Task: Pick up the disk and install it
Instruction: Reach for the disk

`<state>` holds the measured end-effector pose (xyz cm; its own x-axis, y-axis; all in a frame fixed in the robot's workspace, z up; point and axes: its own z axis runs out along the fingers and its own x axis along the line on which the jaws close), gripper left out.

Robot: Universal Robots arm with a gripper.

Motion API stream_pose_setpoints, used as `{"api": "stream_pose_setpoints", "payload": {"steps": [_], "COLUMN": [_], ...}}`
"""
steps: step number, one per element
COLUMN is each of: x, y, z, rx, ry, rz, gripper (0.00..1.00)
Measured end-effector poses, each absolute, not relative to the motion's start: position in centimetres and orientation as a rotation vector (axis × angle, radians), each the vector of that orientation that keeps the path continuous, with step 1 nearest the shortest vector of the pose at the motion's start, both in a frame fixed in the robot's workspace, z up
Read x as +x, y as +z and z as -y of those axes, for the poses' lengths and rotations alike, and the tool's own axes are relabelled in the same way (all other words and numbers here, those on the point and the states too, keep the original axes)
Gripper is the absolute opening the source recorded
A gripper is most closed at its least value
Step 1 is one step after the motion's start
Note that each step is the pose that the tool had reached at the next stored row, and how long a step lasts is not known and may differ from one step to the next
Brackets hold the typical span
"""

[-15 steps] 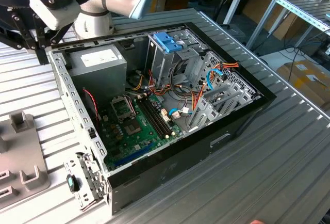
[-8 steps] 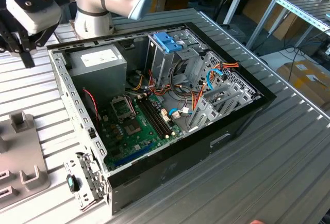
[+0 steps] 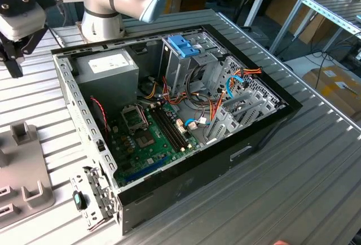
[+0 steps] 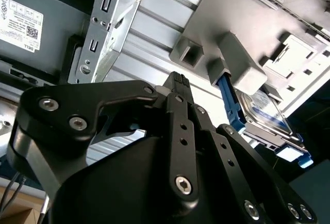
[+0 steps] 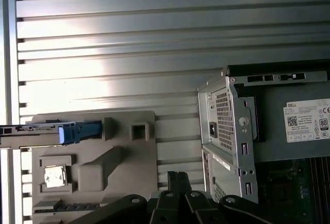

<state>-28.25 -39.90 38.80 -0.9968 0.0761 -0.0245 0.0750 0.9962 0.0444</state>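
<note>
The disk [image 4: 264,114] stands on edge in the grey holder [image 4: 221,12] on the table, ahead of my gripper [image 4: 178,79] and well apart from it. The fingers are pressed together on nothing. The second wrist view shows the disk's broad face, the first wrist view its thin edge along the holder's rim, on the side away from the open case [image 3: 186,115].

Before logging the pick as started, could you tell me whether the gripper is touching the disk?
Apart. In the first wrist view, a stretch of the grey holder lies plainly between the gripper and the disk.
</note>
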Motion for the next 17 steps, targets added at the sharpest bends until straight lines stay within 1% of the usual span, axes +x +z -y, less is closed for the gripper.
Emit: {"api": "stream_pose_setpoints", "payload": {"steps": [17], "x": [-32.3], "y": [38.7], "z": [39.9], "rx": [0.118], "ry": [0.068], "rz": [-3.113], "gripper": [0.11]}}
